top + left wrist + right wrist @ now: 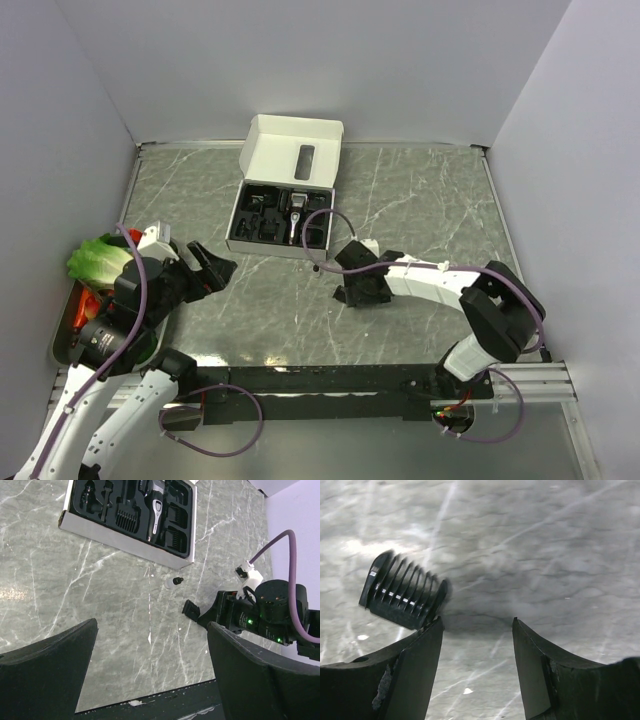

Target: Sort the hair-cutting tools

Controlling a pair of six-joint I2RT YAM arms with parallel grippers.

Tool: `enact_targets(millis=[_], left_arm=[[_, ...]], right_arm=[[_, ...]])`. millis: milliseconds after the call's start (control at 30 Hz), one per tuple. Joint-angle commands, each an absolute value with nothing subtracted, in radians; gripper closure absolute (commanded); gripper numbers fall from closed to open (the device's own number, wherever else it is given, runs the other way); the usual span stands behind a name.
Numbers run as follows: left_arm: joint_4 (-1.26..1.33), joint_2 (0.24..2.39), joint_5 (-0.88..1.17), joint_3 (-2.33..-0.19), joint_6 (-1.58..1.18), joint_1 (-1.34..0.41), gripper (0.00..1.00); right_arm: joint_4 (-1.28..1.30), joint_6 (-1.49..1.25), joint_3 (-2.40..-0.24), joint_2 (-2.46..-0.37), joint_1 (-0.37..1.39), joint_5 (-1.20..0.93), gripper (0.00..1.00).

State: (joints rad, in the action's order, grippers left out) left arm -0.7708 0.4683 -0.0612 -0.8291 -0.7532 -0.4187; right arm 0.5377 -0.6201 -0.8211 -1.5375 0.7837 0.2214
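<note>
item: comb attachment [402, 592], loose on table [545, 540], just beside right claw [477, 625], which is part open and empty. left claw [152, 630]: wide open, empty. step: pickup pending; next move likely needs the right claw recentred over the comb.

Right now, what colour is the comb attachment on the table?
The comb attachment is black; right wrist view shows it best.

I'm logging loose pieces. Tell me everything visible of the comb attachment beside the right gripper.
The comb attachment is black plastic: a short guard with a row of parallel teeth, pale marks along them. It lies on the grey marble table, slightly blurred, tilted in the right wrist view. It sits just outside the right gripper, whose jaws stand open and empty; one corner is at a fingertip, contact unclear.
</note>
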Motion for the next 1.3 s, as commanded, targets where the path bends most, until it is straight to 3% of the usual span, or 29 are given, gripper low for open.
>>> enact_targets(millis=[0,500,800,900,1133,1267], left_arm=[[-0.758,0.465,-0.066,-0.859,-0.755,-0.42,0.03],[-0.778,0.457,-0.08,-0.861,-0.759,-0.42,0.03],[-0.772,0.462,-0.077,-0.857,-0.764,-0.42,0.03],[-0.767,0.463,-0.075,-0.853,-0.765,-0.42,0.03],[-0.761,0.466,-0.063,-0.848,-0.764,-0.42,0.03],[-0.765,0.468,-0.058,-0.853,-0.756,-0.42,0.03]], right_arm=[[0.528,-0.644,-0.85,-1.588,0.842,0.166,0.34],[0.568,-0.523,-1.043,-1.796,0.933,0.261,0.34],[0.61,-0.385,-1.086,-1.813,0.933,0.337,0.33],[0.633,-0.315,-1.098,-1.789,0.939,0.351,0.31],[0.628,-0.105,-1.109,-1.769,0.943,0.302,0.12],[0.64,-0.009,-1.132,-1.781,0.945,0.21,0.09]])
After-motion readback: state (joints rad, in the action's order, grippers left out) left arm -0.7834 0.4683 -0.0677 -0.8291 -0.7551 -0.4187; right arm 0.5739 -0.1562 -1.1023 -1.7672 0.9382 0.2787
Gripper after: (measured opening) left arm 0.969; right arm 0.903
